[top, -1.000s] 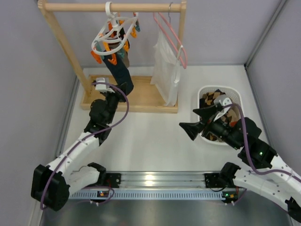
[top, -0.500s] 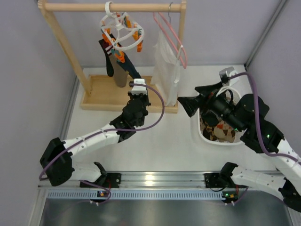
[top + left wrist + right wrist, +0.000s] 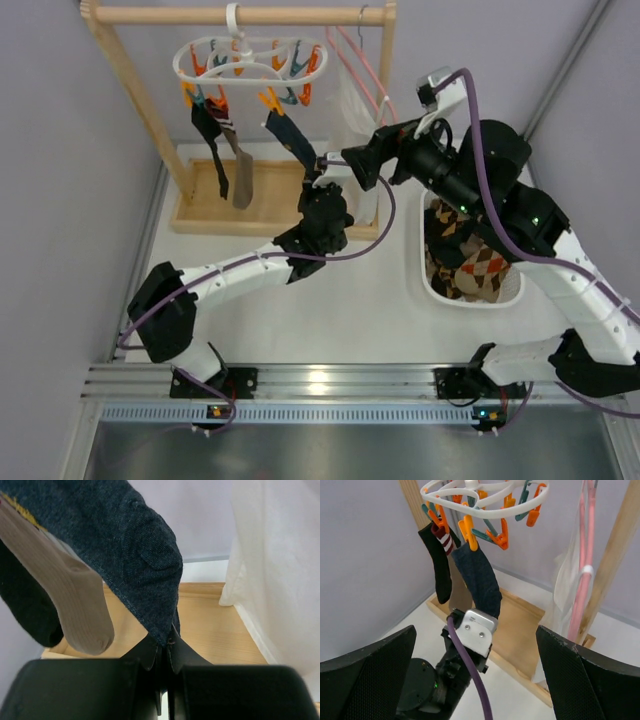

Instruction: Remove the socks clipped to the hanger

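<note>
Your left hand [image 3: 164, 649] is pinched tight on the toe of the dark blue sock [image 3: 125, 545], fingers closed with only the tip of the fabric between them. That sock slants up from the hand to the hanger [image 3: 236, 40], where an orange pin [image 3: 468, 532] grips its cuff. The hanger, a white oval ring, hooks over the top bar of the wooden rack [image 3: 150, 15] at the back of the tabletop [image 3: 300, 310].

Two more socks dangle from the ring's left side. One is a black sock, and a tan sock with a maroon and white striped cuff hangs just beside it. Both hang straight down above the rack's base.

Your right hand [image 3: 372, 152] is spread wide and holds nothing. It hovers just to the right of the left hand, facing the hanger, in front of the white garment [image 3: 280, 555] that hangs from the pink hanger [image 3: 585, 555]. On the right of the tabletop, the basket [image 3: 470, 300] holds argyle socks [image 3: 487, 265].
</note>
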{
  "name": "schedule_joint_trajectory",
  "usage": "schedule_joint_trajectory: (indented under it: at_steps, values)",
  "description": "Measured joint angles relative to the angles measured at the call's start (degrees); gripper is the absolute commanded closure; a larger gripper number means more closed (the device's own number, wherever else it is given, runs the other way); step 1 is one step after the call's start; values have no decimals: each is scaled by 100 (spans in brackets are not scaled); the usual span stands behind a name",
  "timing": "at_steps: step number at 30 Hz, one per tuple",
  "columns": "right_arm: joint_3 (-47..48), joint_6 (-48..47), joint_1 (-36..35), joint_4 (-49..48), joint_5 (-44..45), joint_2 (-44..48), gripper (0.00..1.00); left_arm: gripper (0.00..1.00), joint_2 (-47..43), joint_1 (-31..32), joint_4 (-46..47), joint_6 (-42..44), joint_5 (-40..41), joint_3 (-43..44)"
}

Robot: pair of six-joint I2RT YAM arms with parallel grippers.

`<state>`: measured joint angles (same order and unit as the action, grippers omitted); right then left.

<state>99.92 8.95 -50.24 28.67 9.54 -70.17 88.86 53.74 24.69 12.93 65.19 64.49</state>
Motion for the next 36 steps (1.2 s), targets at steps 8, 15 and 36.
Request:
schedule_joint_trajectory:
  at_steps: [8,15,36]
  values:
    - [1934,-566,-243,190,184,-1707,15,100,732,0,-17,664,435,774]
    - [3034,-1246,-656,236,695,-3040,28,100,1023,0,-42,962,564,1019]
    - [3602,-2247,-675,-1115,649,-4393,36,100,1644,-55,-37,1620,925,1641]
